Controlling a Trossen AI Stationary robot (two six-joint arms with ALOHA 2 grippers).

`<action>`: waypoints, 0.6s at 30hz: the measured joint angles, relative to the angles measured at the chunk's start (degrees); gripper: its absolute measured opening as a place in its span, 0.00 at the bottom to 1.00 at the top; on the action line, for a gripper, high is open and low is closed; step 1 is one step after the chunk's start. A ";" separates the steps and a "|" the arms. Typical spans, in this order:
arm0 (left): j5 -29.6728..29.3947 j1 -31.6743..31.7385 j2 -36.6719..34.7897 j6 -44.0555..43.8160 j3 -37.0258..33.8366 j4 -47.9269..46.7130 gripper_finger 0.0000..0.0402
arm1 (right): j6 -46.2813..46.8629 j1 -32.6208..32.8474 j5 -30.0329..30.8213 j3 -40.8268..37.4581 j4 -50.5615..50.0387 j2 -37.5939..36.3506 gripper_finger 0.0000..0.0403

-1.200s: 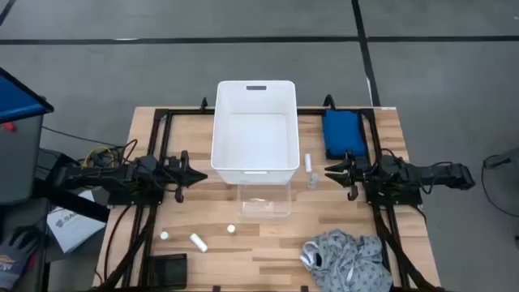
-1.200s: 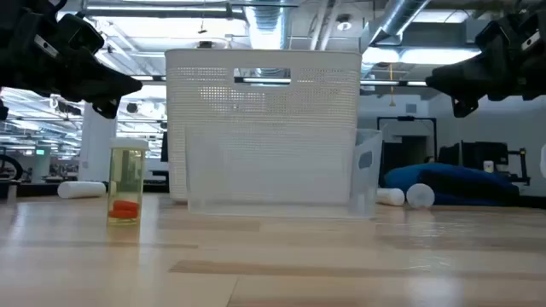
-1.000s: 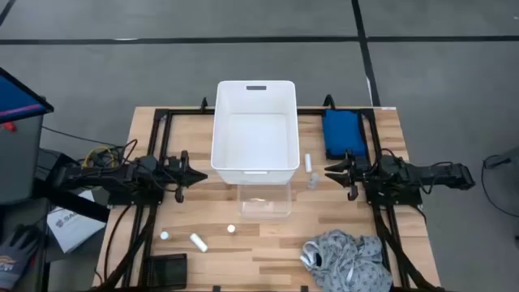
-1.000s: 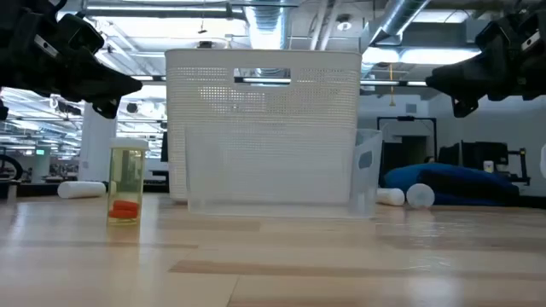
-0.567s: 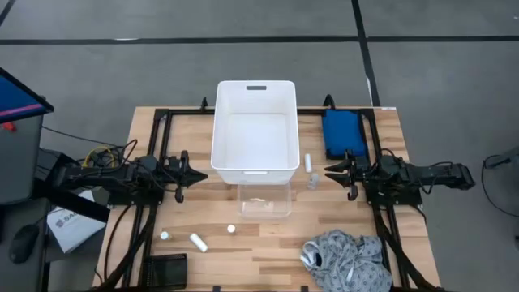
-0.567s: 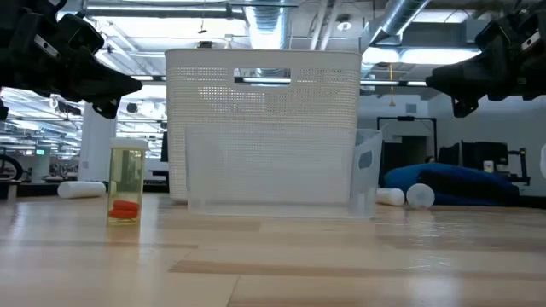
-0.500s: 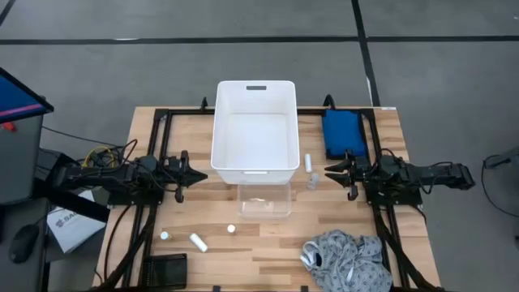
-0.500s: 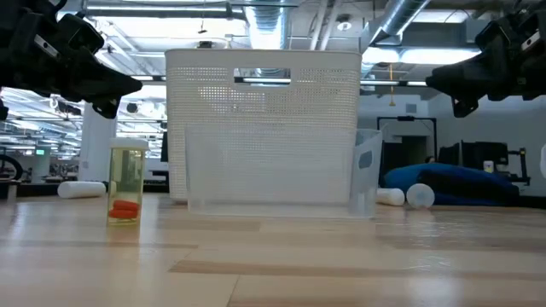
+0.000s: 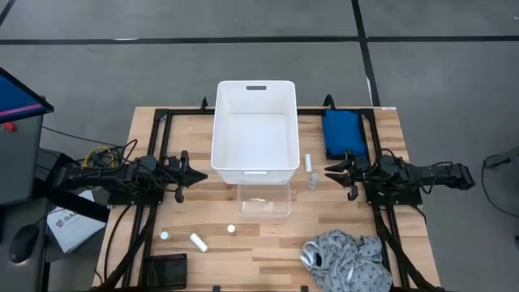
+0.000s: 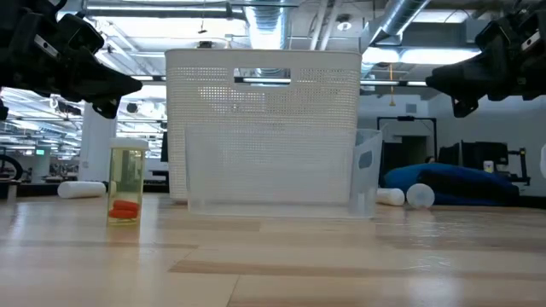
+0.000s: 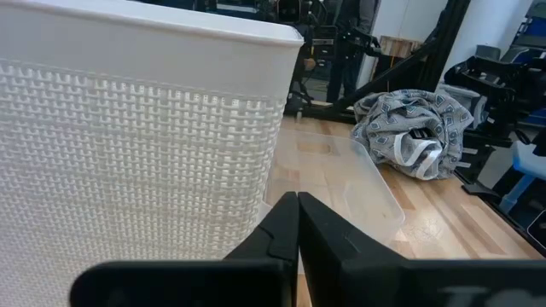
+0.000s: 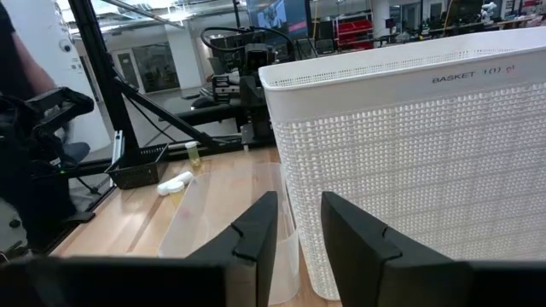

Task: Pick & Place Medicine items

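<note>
The medicine items lie scattered on the wooden table. A white cylinder (image 9: 199, 242) and two small round white-topped bottles (image 9: 165, 236) (image 9: 231, 229) lie near the front edge. In the low view one bottle (image 10: 126, 183) stands upright, clear with something orange inside. Another white cylinder (image 9: 308, 161) and a tiny bottle (image 9: 311, 178) lie right of the white bin (image 9: 255, 130). My left gripper (image 9: 201, 175) hovers left of the bin, shut (image 11: 297, 223). My right gripper (image 9: 328, 171) hovers right of it, open (image 12: 299, 226). Both are above the table and hold nothing.
A clear plastic box (image 9: 264, 199) stands against the bin's near side. A blue padded pouch (image 9: 343, 134) lies at the far right, a crumpled grey patterned cloth (image 9: 349, 258) at the near right corner, and a small black basket (image 9: 166, 268) at the near left edge.
</note>
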 joint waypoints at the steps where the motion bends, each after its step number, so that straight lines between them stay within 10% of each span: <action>1: -0.01 0.00 0.00 -0.02 0.01 -0.01 0.00 | 0.01 -0.01 0.00 -0.01 0.00 -0.01 0.23; 18: -1.76 -0.02 0.02 2.08 0.01 0.50 0.00 | 0.00 -0.02 0.00 -0.01 -0.01 -0.01 0.23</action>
